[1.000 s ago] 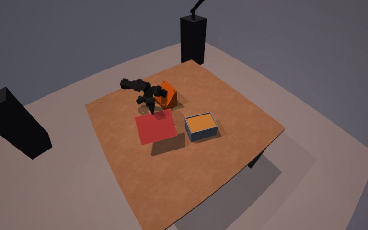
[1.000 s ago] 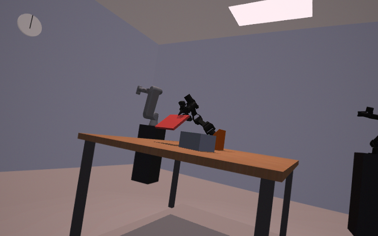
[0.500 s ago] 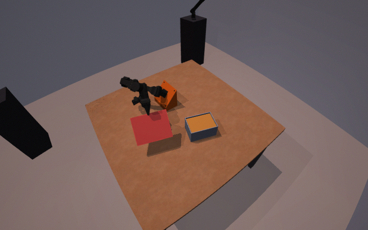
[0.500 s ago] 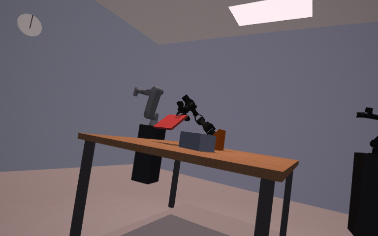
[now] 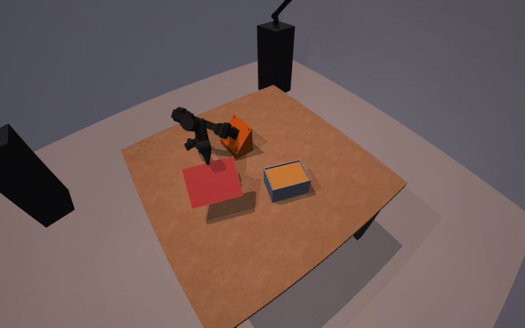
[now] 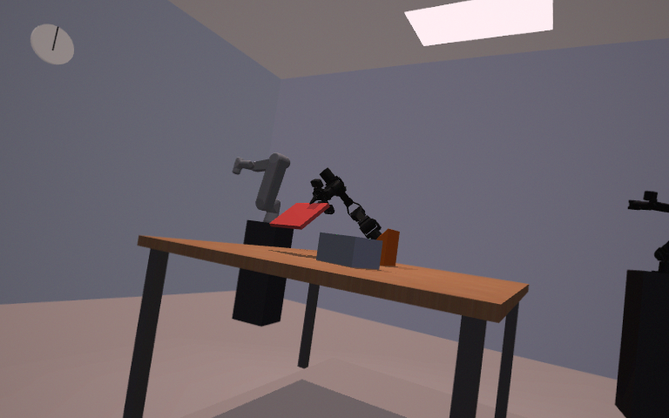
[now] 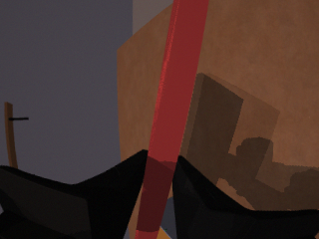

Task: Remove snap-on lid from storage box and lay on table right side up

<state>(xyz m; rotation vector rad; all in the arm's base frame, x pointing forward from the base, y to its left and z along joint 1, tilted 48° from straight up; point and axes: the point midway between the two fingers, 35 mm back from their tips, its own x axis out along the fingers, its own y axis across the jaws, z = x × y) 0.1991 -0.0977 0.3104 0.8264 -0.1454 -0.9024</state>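
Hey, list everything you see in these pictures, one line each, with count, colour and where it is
lid: one, red, flat panel held in the air by one edge, tilted, beside the box and above the table
storage box: one, blue-grey walls with orange inside, open top, standing on the table
table: one, brown wooden top on dark legs
pedestals: two in the top view, black, on the floor off the table's edges
grey arm: one, on a black pedestal behind the table
wall clock: one, pale, high on the wall
ceiling light: one, white
arm base: one, orange wedge on the table
black arms: two, one on the orange wedge, one on a black pedestal
pincer: one, black, shut on the lid's edge
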